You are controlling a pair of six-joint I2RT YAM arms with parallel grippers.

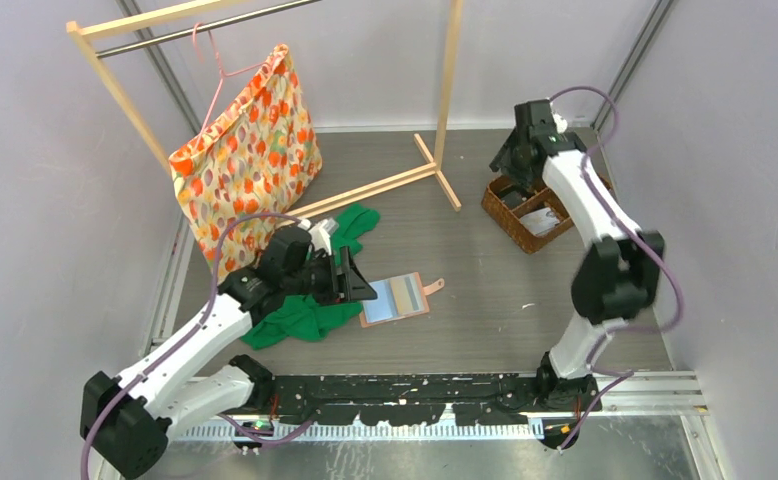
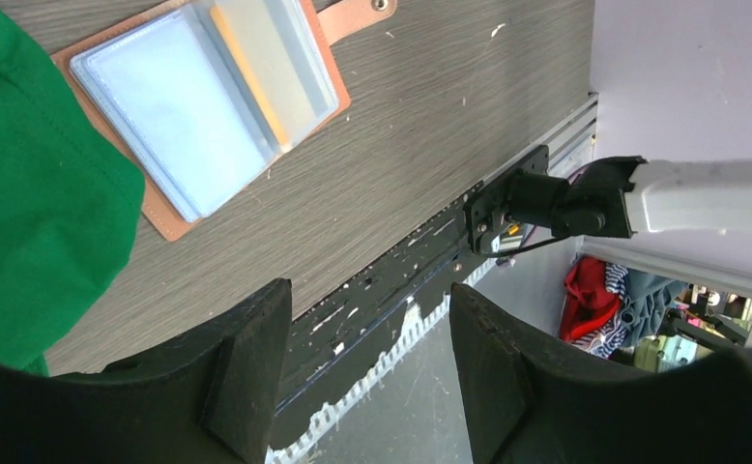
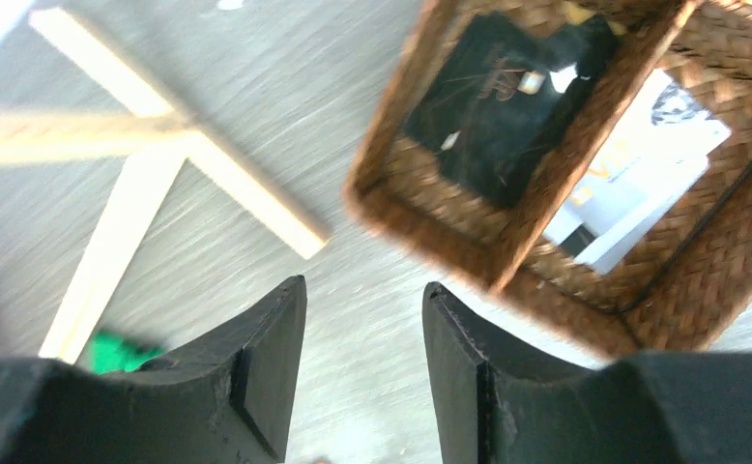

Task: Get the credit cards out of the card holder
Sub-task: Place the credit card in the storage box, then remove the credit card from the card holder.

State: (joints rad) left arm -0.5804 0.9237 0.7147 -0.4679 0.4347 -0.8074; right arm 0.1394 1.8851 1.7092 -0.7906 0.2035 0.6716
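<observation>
The salmon-pink card holder (image 1: 396,298) lies open and flat on the table, snap tab (image 1: 433,286) pointing right. In the left wrist view the card holder (image 2: 208,92) shows pale blue-grey sleeves and an orange card edge (image 2: 249,75) between them. My left gripper (image 1: 363,283) is open and empty, hovering at the holder's left edge, and the left wrist view shows it (image 2: 370,372) apart from the holder. My right gripper (image 1: 515,168) is open and empty over the wicker basket (image 1: 530,215). The right wrist view shows it (image 3: 364,358) above bare table beside the basket.
A green cloth (image 1: 305,305) lies under my left arm, against the holder's left side. The basket (image 3: 536,242) holds a black card (image 3: 503,92) and a white card (image 3: 633,184). A wooden clothes rack foot (image 1: 405,180) and an orange patterned bag (image 1: 250,150) stand at the back left.
</observation>
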